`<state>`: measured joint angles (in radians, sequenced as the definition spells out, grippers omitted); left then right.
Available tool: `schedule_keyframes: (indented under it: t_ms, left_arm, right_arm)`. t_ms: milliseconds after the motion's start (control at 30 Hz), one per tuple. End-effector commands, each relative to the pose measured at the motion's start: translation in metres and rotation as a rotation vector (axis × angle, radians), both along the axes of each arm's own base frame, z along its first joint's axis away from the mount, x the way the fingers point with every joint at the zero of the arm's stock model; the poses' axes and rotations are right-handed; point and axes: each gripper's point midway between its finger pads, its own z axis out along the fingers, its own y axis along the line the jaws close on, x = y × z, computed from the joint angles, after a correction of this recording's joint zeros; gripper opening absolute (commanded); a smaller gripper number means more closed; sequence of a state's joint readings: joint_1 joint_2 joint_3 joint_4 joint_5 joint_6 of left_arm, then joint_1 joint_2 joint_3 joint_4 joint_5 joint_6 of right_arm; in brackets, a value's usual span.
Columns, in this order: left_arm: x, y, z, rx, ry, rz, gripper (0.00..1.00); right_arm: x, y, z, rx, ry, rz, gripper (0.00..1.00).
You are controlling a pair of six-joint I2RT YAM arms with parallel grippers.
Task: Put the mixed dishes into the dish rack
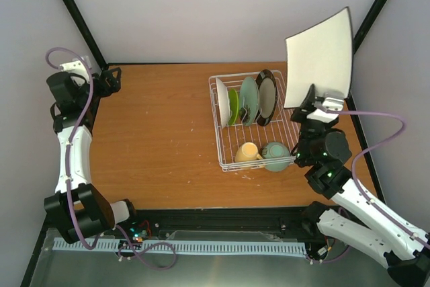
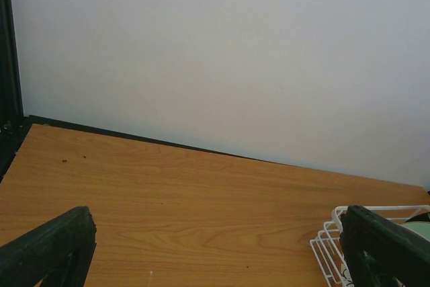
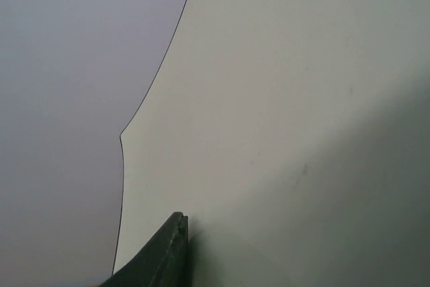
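1. The right gripper [image 1: 321, 101] is pinching the lower edge of the white square plate [image 1: 321, 55], its fingers closed tight on the rim.
2. In the right wrist view one dark finger [image 3: 164, 255] is pressing against the plate's smooth, off-white face [image 3: 289, 119], whose edges are curving inward to a pointed corner.
3. The plate is hanging in the air almost upright, above and just right of the dish rack [image 1: 215, 122].
4. In the rack, a lime-green plate [image 1: 232, 107], a pale green plate [image 1: 248, 101] and a dark-rimmed plate [image 1: 267, 97] are standing on edge, while a yellow mug [image 1: 247, 152] and a mint-green bowl [image 1: 275, 156] are lying at the near end.
5. The left gripper [image 1: 111, 80] is hovering over the table's [image 1: 154, 126] far left corner, spread wide and holding nothing.
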<state>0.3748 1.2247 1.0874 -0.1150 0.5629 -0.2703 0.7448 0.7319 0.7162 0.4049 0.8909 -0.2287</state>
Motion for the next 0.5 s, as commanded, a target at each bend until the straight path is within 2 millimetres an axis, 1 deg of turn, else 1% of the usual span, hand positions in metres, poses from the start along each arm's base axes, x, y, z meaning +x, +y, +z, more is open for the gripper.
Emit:
schedule_keyframes:
  t_ms: [0, 67, 133, 267, 333, 400, 467]
  left_arm:
    - [0.0, -0.002, 0.001, 0.004, -0.012, -0.023, 1.0]
    - [0.0, -0.002, -0.003, 0.003, -0.005, -0.023, 1.0]
    - [0.0, -0.002, -0.005, 0.0, -0.002, -0.024, 1.0]
    - [0.0, -0.003, -0.009, 0.0, 0.006, -0.028, 1.0]
    - [0.0, -0.002, -0.012, 0.004, 0.012, -0.024, 1.0]
    - [0.0, 0.0, -0.014, 0.01, 0.018, -0.019, 1.0]
    - [0.0, 0.0, -0.018, 0.016, 0.026, -0.017, 1.0]
  right_arm:
    - [-0.022, -0.046, 0.041, 0.213, -0.185, -0.122, 0.03]
    - [-0.01, -0.053, 0.029, 0.214, -0.144, -0.154, 0.03]
    - [0.005, -0.059, 0.012, 0.219, -0.091, -0.172, 0.03]
    - [0.037, -0.063, -0.026, 0.22, 0.015, -0.164, 0.03]
    - [0.053, -0.063, -0.045, 0.229, 0.069, -0.133, 0.03]
    - [0.07, -0.057, -0.062, 0.256, 0.126, -0.035, 0.03]
    - [0.084, -0.058, -0.073, 0.284, 0.159, 0.034, 0.03]
